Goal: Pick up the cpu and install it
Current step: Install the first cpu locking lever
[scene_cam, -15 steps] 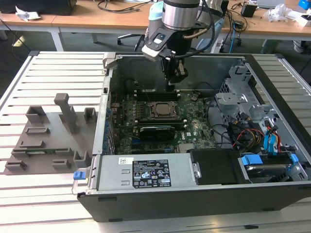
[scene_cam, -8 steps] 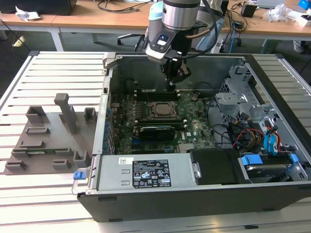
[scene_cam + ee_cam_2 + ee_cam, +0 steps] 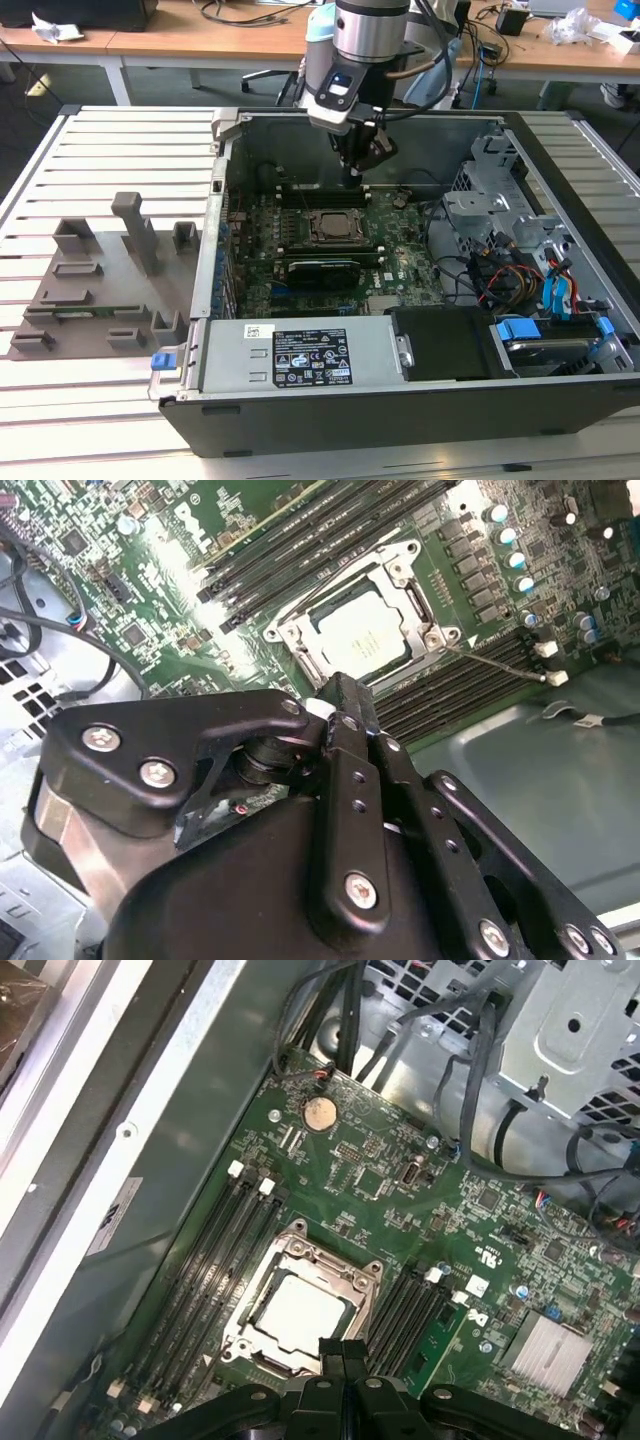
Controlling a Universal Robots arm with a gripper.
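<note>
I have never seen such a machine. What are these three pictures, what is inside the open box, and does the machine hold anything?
The exterior view comes from a camera off the arm. It shows a robot arm reaching down into an open computer case that lies on a slatted table. On the exterior view's left, grey holder blocks stand on the table.

Both wrist views come from cameras riding on the arm, looking past its black tool. Below it lies the green motherboard. The cpu, a pale silver square, already sits in its socket frame, with memory slots beside it. The tool's fingers are together, holding nothing, well above the board, over the socket area.
</note>
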